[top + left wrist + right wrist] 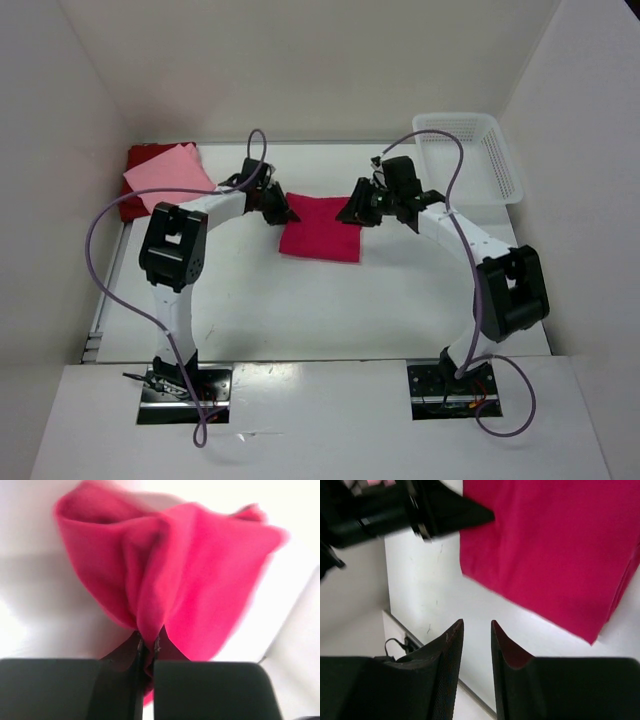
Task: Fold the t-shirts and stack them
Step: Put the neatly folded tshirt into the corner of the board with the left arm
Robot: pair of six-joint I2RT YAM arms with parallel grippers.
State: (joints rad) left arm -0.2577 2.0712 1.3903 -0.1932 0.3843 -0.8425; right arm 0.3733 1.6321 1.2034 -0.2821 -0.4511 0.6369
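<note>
White walls box in a plain white table [300,310], and the bright crimson-magenta folded cloth t-shirt [322,238] sits pretty much dead centre on it, between the two arms. It's a neat-ish rectangle, close to square (maybe a touch longer left-to-right, hard to call from above), turned slightly against the table edges.

The left gripper [278,208] is clamped tight on the shirt's left edge, about midway along. Its wrist view shows the cloth bunched up and pinched right between the jaws. The right gripper [355,212] hangs by the far right corner with its jaws only a narrow slit apart and nothing in them. From its own camera the shirt lies ahead and off to the right, not between the fingers.

What matters for the next bit: the stack is in the far left corner, a light pink folded t-shirt [168,175] lying on top of a dark red t-shirt [133,208]. So the crimson one probably has to travel left and away from the bases, and the left arm is both nearer and the only one with a hold. Dragging it by one edge could well pull the fold open.

A white plastic lattice basket [455,118] sits at the far right, well apart from the shirts.
</note>
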